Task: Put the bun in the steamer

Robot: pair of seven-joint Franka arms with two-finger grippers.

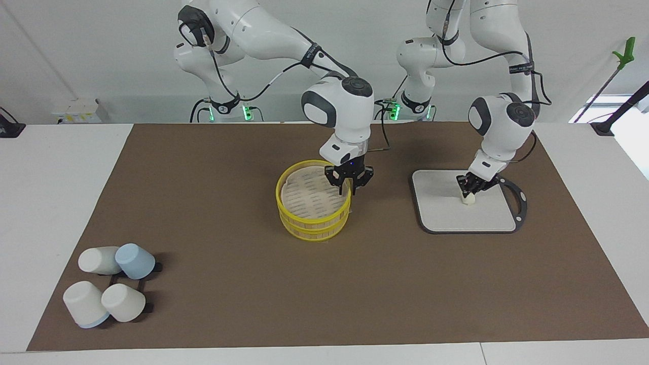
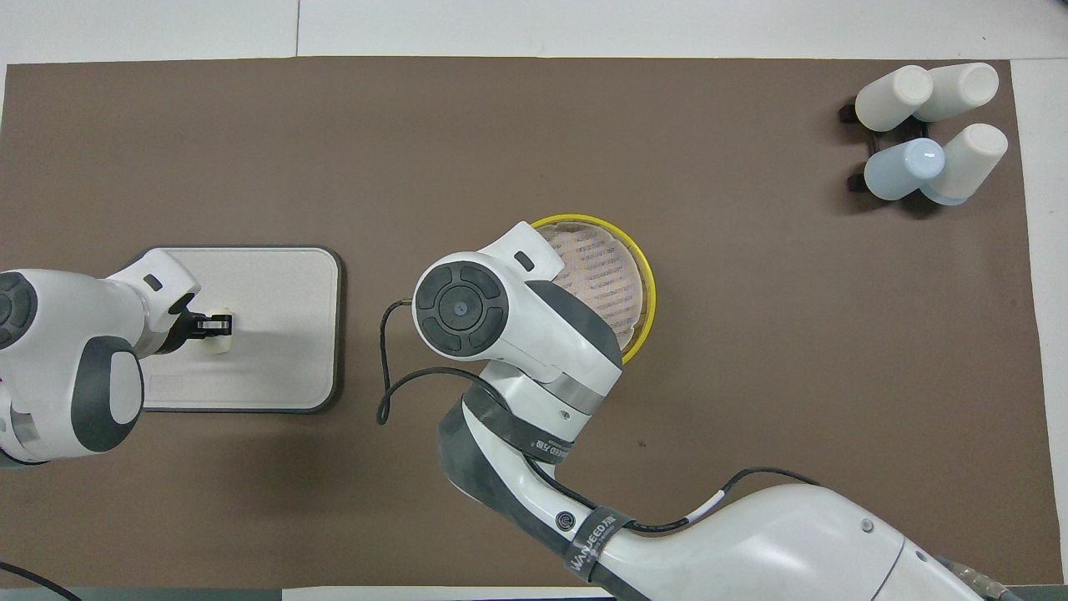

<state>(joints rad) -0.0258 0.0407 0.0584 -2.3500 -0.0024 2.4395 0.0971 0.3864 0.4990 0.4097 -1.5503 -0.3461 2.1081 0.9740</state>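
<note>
The bun [image 1: 469,199], a small cream-white dough piece, stands on the grey board [image 1: 456,218] toward the left arm's end of the table. My left gripper [image 1: 470,188] is down on the board, shut on the bun. In the overhead view the bun [image 2: 219,340] shows at the left gripper's [image 2: 219,322] tips on the board [image 2: 275,334]. The steamer [image 1: 304,223], with yellow rims, stands mid-table with nothing in it. My right gripper [image 1: 348,191] is closing at its rim, on the side toward the board. In the overhead view the right wrist hides that gripper and part of the steamer [image 2: 647,284].
Several white and pale-blue cups [image 1: 109,284] lie on a dark rack at the right arm's end, farther from the robots; they also show in the overhead view [image 2: 930,133]. A brown mat [image 1: 228,284] covers the table.
</note>
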